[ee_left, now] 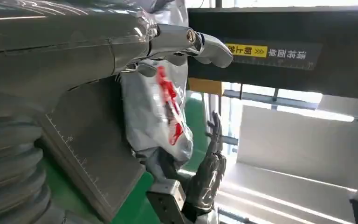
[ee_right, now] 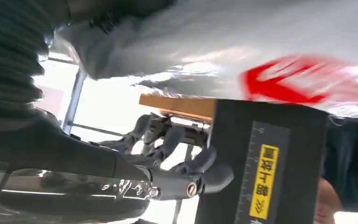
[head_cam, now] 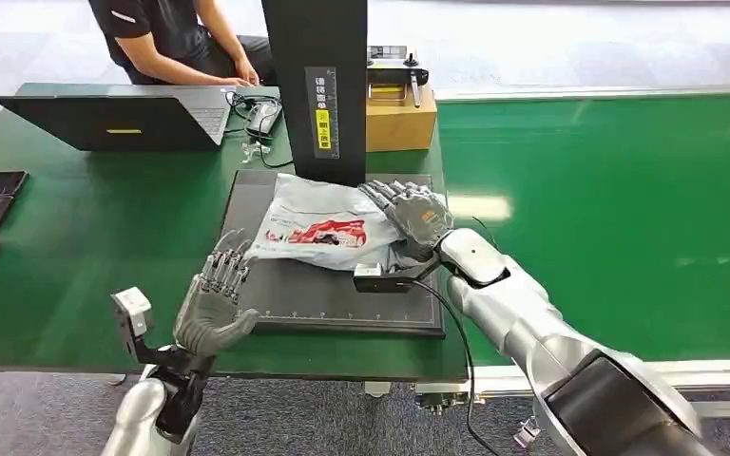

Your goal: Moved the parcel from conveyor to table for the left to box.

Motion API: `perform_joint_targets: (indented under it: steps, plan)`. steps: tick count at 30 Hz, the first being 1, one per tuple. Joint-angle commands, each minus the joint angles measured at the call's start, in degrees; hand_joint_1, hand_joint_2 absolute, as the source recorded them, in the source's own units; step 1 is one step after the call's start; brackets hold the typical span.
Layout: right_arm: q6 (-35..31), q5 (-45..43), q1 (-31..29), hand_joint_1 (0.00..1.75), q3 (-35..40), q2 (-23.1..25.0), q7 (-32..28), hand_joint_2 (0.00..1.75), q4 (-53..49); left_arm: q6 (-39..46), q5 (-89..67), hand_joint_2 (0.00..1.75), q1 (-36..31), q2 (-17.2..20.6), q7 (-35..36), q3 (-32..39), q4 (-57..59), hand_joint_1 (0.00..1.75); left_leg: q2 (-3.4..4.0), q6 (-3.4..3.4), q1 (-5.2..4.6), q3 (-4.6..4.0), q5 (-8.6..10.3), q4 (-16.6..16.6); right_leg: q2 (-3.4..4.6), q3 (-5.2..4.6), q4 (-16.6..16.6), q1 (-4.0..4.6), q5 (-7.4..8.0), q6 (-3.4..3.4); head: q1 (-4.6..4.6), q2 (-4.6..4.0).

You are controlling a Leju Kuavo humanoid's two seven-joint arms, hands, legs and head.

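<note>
— While the right hand (head_cam: 416, 217) lies with its fingers (head_cam: 382, 195) stretched out flat, what are they on?

— They rest against the right end of the parcel (head_cam: 318, 228), a grey plastic bag with red print. Nothing is pinched or wrapped; the fingers are straight and apart, so that hand holds nothing.

— And the left hand (head_cam: 217, 302)?

— It stands upright at the near left corner of the black mat (head_cam: 342, 304), fingers loosely apart and slightly curled, empty. It is near the parcel's left edge; whether it touches it I cannot tell.

— Where does the parcel sit?

— On the black mat, toward its far half, lying flat and slightly crumpled, between the two hands. Its far edge comes close to the foot of the black upright column (head_cam: 316, 85) with the yellow label.

— What bounds the mat?

— It lies on the green table (head_cam: 86, 237), its near edge close to the table's front edge. To the right runs the green conveyor (head_cam: 608, 218), wide and bare. A cardboard box (head_cam: 401, 119) stands behind the column, a laptop (head_cam: 114, 119) at far left, with a person (head_cam: 176, 38) seated beyond it.

— Open room?

— Bare green surface shows left of the mat.
</note>
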Motion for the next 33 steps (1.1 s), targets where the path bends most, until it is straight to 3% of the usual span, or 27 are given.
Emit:
perform_joint_targets:
  steps: [1, 6, 11, 14, 17, 23, 29, 33]
  plan:
    - [-3.3, -2.93, 0.46, 0.0, -4.1, 0.11, -2.43, 1.75, 3.67, 0.32, -0.7, 1.75, -4.58, 0.96, 0.26, -3.02, 6.16, 0.0, -0.17, -0.13, 0.04, 0.07, 0.04, -0.06, -0.13, 0.11, -0.05, 0.02, -0.02, 0.04, 0.0, 0.0]
    - [5.87, -20.57, 3.94, 0.0, -16.0, 0.92, -14.69, 1.75, -2.49, 2.3, -1.07, 1.75, -4.19, 1.34, -0.03, -2.59, 5.77, 0.0, -0.12, -0.17, 0.07, 0.1, 0.03, -0.08, -0.07, 0.13, -0.08, 0.04, 0.0, 0.05, 0.0, 0.0]
    - [15.94, -36.67, 9.41, 0.0, -24.06, 0.1, -20.13, 1.75, -15.54, 3.02, -0.64, 1.75, -1.64, 1.31, 0.35, -1.64, 2.6, 0.0, -0.03, -0.14, 0.05, 0.07, -0.01, -0.05, 0.01, 0.08, -0.04, 0.03, -0.01, 0.05, 0.0, 0.0]
    - [17.5, -38.45, 11.09, 0.0, -24.23, -0.78, -19.55, 1.75, -19.18, 3.04, -0.48, 1.75, -0.93, 1.38, 0.43, -1.42, 1.7, 0.0, -0.07, -0.21, 0.09, 0.14, -0.02, -0.1, 0.0, 0.17, -0.1, 0.05, -0.03, 0.08, 0.0, 0.0]
    - [21.52, -47.07, 17.67, 0.0, -26.54, -2.41, -20.03, 1.75, -31.4, 3.49, 0.26, 1.75, 0.16, 1.71, 0.32, -1.15, 1.17, 0.0, -0.13, -0.18, 0.1, 0.12, -0.01, -0.1, -0.08, 0.18, -0.12, 0.07, -0.04, 0.07, 0.0, 0.0]
    - [23.16, -50.68, 29.69, 0.0, -28.91, -5.21, -18.45, 1.75, -49.52, 4.44, 0.45, 1.75, 2.99, 1.8, 0.06, 0.18, -0.79, 0.0, -0.3, -0.19, 0.12, 0.16, -0.02, -0.14, -0.24, 0.27, -0.19, 0.08, -0.09, 0.09, 0.0, 0.0]
    - [22.43, -51.61, 38.5, 0.0, -34.0, -3.81, -15.15, 1.75, -54.32, 4.6, 0.35, 1.75, 4.56, 0.23, 0.8, 1.68, -3.05, 0.0, -0.24, -0.11, 0.07, 0.07, -0.03, -0.07, -0.19, 0.15, -0.1, 0.05, -0.09, 0.08, 0.02, 0.0]
    - [22.06, -50.63, 46.73, 0.0, -39.85, 0.09, -13.44, 1.75, -57.7, 4.24, -0.92, 1.75, 5.77, -1.01, 2.15, 2.75, -5.12, 0.0, -0.4, -0.12, 0.13, 0.16, -0.04, -0.11, -0.35, 0.29, -0.2, 0.11, -0.14, 0.08, 0.02, 0.0]
